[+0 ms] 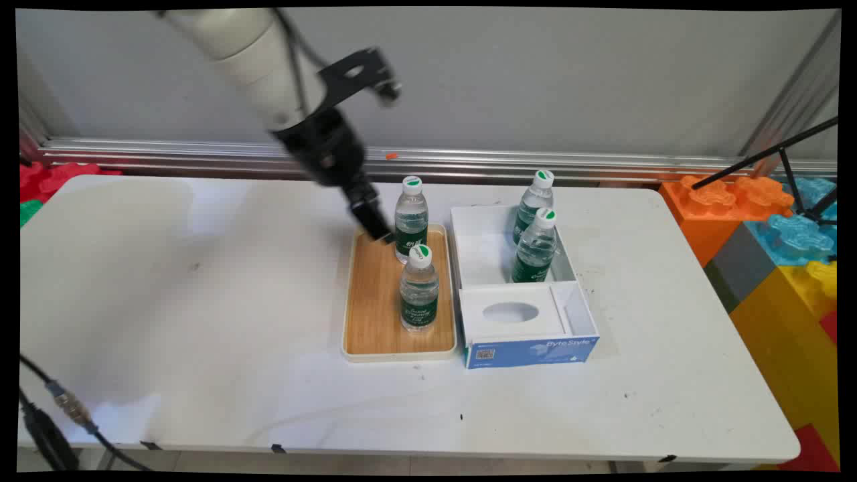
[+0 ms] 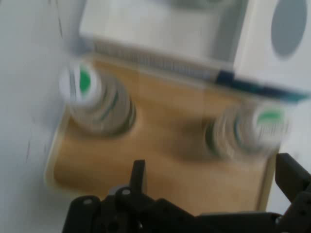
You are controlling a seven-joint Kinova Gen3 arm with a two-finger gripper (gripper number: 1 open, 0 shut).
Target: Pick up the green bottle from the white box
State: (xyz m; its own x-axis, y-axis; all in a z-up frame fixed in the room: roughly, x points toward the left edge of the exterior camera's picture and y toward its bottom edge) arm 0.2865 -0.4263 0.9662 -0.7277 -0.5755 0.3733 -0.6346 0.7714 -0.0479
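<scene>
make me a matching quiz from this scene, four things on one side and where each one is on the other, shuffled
Things:
1. gripper
2. wooden tray
3. far-right bottle
4. orange block

Places:
A. inside the white box, at its back
B. off the table's right end
C. over the tray's back left part, beside a bottle
D. on the table, just left of the white box

Pairs: 1-C, 2-D, 3-A, 4-B
</scene>
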